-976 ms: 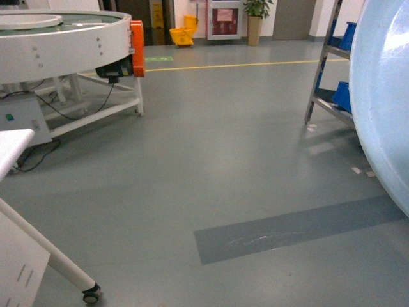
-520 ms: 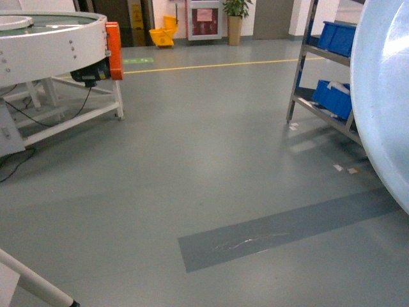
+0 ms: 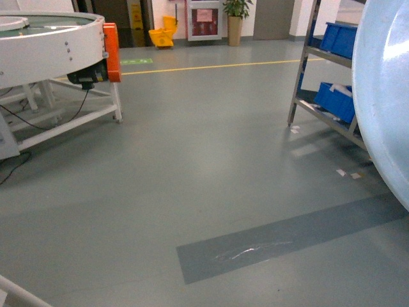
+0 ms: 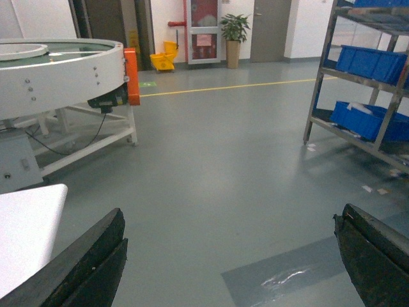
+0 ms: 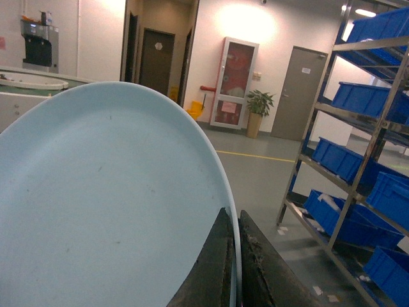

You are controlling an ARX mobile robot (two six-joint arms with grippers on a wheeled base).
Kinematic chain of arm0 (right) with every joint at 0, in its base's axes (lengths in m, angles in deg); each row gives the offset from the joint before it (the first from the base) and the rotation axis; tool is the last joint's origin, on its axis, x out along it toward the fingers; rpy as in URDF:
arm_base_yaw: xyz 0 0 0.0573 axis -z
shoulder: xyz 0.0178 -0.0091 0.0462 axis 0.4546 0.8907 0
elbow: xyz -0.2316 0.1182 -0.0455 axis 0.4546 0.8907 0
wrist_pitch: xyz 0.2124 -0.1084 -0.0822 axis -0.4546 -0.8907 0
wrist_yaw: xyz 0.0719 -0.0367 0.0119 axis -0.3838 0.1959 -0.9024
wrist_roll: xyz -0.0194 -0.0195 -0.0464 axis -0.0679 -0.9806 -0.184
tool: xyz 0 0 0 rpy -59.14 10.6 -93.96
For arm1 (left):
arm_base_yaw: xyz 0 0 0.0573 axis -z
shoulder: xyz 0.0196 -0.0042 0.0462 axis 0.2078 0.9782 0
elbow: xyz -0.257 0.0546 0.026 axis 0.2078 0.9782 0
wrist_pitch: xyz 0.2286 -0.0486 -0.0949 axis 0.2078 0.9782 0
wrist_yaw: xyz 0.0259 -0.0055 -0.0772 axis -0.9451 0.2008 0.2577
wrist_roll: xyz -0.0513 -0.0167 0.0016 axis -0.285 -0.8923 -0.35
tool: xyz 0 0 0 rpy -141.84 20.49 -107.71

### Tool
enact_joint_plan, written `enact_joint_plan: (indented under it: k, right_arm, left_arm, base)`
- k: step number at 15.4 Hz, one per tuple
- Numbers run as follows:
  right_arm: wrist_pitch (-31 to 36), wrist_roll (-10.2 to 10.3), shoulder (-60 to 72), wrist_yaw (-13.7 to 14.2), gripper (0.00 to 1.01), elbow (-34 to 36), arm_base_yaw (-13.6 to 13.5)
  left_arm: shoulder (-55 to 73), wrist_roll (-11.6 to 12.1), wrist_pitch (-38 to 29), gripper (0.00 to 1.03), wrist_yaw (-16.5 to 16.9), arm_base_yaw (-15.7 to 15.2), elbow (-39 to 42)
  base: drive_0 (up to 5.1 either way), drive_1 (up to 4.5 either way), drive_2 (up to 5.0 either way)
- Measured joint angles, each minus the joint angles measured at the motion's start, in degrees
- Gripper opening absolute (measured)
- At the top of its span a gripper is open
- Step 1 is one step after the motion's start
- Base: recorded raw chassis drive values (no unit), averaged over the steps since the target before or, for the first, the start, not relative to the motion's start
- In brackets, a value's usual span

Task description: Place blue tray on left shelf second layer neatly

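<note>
Right up close, the right gripper (image 5: 235, 256) pinched the rim of the pale sky-blue round plastic tray (image 5: 108, 204), holding it up on its edge. Beside it, the left gripper (image 4: 230, 256) stood wide open and held nothing. Farther off, to the right, stood the shiny steel rack (image 3: 323, 83) with dark-blue crates (image 3: 335, 101), so the right arm was nearer.

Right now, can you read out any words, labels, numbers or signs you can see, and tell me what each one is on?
No text can be read in any view.
Pink notice on the red cabinet: too blurred.
Small plate on the grey door: too small.
Green floor marking: blurred, no letters clear.
Yellow floor sign by the doorway: too small.
Blue tray: blank.
</note>
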Motion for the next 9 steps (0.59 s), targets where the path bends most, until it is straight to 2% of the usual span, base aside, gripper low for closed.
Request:
enact_joint_plan:
  k: [3, 7, 9]
  right_arm:
    - [0.0, 0.0, 0.0, 0.0, 0.02, 0.0, 0.0]
    - [0.0, 0.0, 0.1, -0.1, 0.02, 0.0, 0.0]
    - [0.1, 0.0, 0.1, 0.0, 0.02, 0.0, 0.0]
  left_arm:
    - [0.0, 0.0, 0.1, 0.98, 0.0, 0.0, 0.0]
    - [0.0, 0.0, 0.1, 0.98, -0.2, -0.2, 0.0]
    - [0.0, 0.0, 0.1, 0.98, 0.0, -0.2, 0.0]
  base:
    - [-0.8, -0.84, -0.8]
    - [0.0, 4.1, -4.1]
    - [-1.9, 2.29, -6.1]
